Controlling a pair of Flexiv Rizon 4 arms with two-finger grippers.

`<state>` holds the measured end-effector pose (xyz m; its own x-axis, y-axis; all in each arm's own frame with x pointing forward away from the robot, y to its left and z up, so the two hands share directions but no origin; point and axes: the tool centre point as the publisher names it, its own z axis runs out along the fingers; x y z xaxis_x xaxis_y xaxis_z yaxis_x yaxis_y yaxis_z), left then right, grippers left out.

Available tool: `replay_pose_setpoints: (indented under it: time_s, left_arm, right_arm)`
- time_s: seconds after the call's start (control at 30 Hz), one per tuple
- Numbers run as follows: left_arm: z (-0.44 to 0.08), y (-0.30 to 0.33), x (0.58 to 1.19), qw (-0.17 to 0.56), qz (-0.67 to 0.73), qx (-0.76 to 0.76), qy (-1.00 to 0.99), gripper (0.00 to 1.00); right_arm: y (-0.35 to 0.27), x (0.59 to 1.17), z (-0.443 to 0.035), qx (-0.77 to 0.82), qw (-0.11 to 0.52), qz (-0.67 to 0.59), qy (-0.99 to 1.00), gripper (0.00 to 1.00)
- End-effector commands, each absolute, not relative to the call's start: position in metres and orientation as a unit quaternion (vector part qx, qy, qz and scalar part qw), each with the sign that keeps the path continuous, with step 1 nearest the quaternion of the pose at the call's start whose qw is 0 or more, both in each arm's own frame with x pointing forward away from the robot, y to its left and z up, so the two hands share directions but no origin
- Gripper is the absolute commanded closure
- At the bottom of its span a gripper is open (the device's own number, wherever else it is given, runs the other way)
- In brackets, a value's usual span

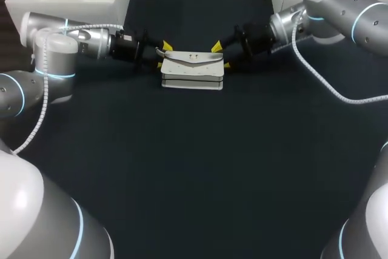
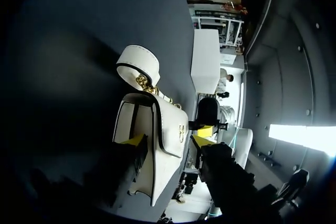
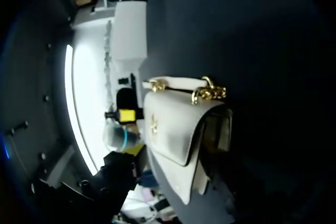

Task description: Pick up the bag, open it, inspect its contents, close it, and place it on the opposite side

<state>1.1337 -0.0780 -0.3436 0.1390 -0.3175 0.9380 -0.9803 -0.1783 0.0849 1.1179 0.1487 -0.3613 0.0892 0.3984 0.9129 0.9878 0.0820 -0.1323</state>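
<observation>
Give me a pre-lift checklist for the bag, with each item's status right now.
1. Bag sits between both grippers: ok.
2. Flap down over the bag's body: ok.
3. Left gripper straddles one end of the bag: ok.
4. Both left fingers touching the bag: not ok, a gap shows on the flap side.
5. Right gripper has hold of the other end: not yet.
6. Chain strap clear of both grippers: ok.

Bag [image 1: 192, 72] flanked by left claw [image 1: 162, 56], right claw [image 1: 222, 56] — ends blocked; near table [image 1: 194, 168] stretch free.
</observation>
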Motion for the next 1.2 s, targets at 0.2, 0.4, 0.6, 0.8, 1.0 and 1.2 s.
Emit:
replay_pose_setpoints:
  time_s: [0.2, 0.4, 0.6, 0.8, 1.0, 1.2]
  left_arm:
    - [-0.355, -0.077, 1.144, 0.403, 0.415, 0.643, -0.502, 0.69]
    - [-0.360, -0.075, 1.142, 0.405, 0.412, 0.645, -0.500, 1.00]
    - [-0.362, -0.074, 1.138, 0.408, 0.412, 0.644, -0.499, 1.00]
    - [-0.358, -0.073, 1.131, 0.409, 0.417, 0.638, -0.503, 0.61]
    - [-0.353, -0.071, 1.131, 0.405, 0.423, 0.635, -0.504, 0.58]
    - [-0.354, -0.072, 1.134, 0.404, 0.426, 0.636, -0.501, 0.63]
  right_arm:
    - [0.152, 1.122, -0.371, -0.586, 0.464, -0.317, -0.584, 0.51]
    - [0.153, 1.122, -0.372, -0.596, 0.461, -0.326, -0.571, 1.00]
    - [0.153, 1.122, -0.377, -0.611, 0.460, -0.337, -0.549, 1.00]
    - [0.149, 1.120, -0.372, -0.628, 0.442, -0.357, -0.531, 0.94]
    - [0.147, 1.118, -0.367, -0.636, 0.432, -0.368, -0.523, 0.60]
    - [0.149, 1.117, -0.365, -0.639, 0.426, -0.369, -0.523, 0.63]
